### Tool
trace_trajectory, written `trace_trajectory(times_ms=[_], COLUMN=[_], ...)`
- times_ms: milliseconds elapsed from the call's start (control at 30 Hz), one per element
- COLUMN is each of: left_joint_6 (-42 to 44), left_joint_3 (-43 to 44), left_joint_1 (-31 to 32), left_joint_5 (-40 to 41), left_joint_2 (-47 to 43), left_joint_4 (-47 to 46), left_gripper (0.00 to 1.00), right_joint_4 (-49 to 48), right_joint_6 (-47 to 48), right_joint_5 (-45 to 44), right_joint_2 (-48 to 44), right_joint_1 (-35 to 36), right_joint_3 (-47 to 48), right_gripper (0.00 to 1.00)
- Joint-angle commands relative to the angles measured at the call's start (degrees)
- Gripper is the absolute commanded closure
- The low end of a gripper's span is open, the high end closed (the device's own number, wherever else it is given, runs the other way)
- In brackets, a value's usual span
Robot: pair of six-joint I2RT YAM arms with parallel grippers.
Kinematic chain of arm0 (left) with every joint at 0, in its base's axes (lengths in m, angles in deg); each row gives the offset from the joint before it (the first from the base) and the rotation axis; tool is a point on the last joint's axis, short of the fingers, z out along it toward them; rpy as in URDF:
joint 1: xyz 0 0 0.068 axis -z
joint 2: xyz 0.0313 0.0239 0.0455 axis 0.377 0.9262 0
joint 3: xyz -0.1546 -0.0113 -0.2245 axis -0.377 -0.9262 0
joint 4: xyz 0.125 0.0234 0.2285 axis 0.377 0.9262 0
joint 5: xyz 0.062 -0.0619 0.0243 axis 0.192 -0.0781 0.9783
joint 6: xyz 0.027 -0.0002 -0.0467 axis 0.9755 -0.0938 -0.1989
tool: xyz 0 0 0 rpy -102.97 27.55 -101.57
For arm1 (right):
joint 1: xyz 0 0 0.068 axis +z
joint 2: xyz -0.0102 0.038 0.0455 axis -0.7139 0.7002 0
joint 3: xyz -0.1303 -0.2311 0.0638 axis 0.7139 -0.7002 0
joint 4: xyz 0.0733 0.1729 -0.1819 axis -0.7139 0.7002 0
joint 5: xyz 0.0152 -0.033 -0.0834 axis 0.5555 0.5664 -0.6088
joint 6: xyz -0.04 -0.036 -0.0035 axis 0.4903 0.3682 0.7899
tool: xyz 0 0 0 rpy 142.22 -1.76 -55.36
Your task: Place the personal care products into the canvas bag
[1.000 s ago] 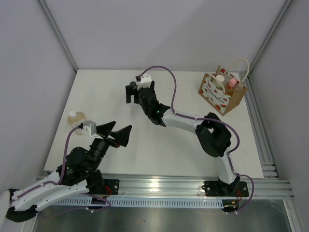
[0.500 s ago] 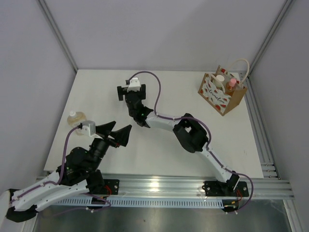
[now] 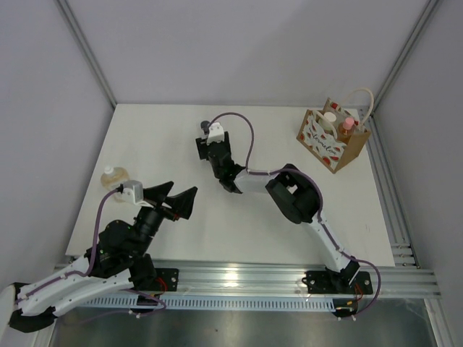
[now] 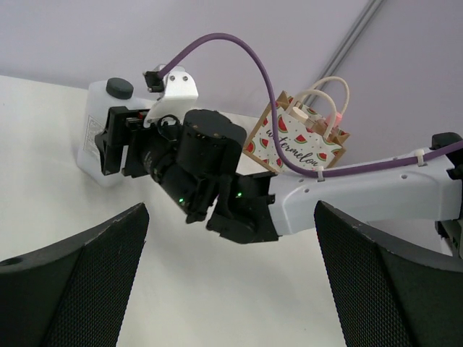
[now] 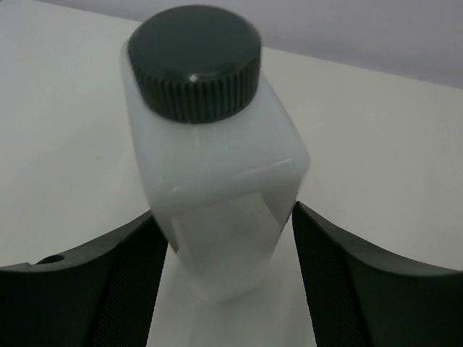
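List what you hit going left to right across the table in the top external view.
From the left: amber flask → left gripper, open → white bottle with black cap → canvas bag at the far right.

The bottle (image 5: 217,181) stands between right fingers (image 5: 87,282), bag (image 3: 322,143) rightward.

The left arm (image 3: 79,278) and right arm (image 3: 329,246) have white shells and black joints. Purple cables (image 3: 251,137) run along both. The left gripper (image 3: 176,196) has black mesh-textured pads (image 4: 79,282).
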Motion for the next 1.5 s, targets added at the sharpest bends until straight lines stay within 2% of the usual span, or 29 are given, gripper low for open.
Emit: trace_trajectory(times_ms=[0,33,133,200,533,667,767,833,1000,1033,1100,1267,1367,1467], left_joint_6=[-0.73,-0.73,-0.64,-0.64,-0.38,-0.46,-0.46,-0.46,-0.55,-0.55,-0.64,-0.73,-0.73,-0.73], left_joint_3=[-0.07,0.02,0.02,0.19,0.63,0.54,0.72,0.54,0.63,0.54,0.63,0.63,0.63,0.63], left_joint_1=[-0.14,-0.23,-0.23,-0.14,-0.23,-0.23,-0.23,-0.23,-0.23,-0.23,-0.23,-0.23,-0.23,-0.23], left_joint_5=[0.07,0.07,0.15,0.42,-0.02,-0.2,-0.11,-0.2,-0.37,-0.29,-0.46,-0.64,-0.64,-0.55], left_joint_2=[0.06,0.15,0.59,0.94,1.82,1.73,1.73,1.65,1.65,1.65,1.64,1.56,1.64,1.56], left_joint_4=[-1.5,-1.59,-1.5,-1.5,-1.59,-1.5,-1.42,-1.42,-1.42,-1.33,-1.33,-1.33,-1.33,-1.24], left_gripper=[0.01,0.01,0.01,0.01,0.01,0.01,0.0,0.01,0.01,0.01,0.01,0.01,0.01,0.01], right_joint_4=[-2.32,0.31,-0.27,0.07,5.43,4.2,9.2,12.27,11.85,12.37,12.73,13.43,13.78,14.57], right_joint_6=[-2.26,-3.41,-2.11,-0.44,-2.36,-1.92,-2.89,-3.94,-4.12,-4.12,-3.51,-0.61,0.1,0.1], right_joint_5=[14.46,16.48,18.08,18.79,29.69,25.04,21.7,20.38,18.88,18.79,18.01,16.68,16.24,16.24], right_joint_2=[-6.97,-7.15,-7.33,-7.15,-5.92,-4.87,-2.32,-0.48,1.2,1.28,1.29,0.41,0.49,1.02], right_joint_1=[-4.22,-4.58,-5.19,-5.46,-9.68,-8.8,-8.36,-8.36,-7.66,-7.66,-7.39,-5.99,-5.63,-5.55], right_joint_3=[-1.73,-1.38,-1.9,-1.12,4.42,5.82,11.35,14.6,15.85,16.11,16.11,14.97,15.06,16.2], right_gripper=[0.28,0.27,0.19,0.17,0.17,0.14,0.14,0.16,0.2,0.24,0.26,0.17,0.16,0.18])
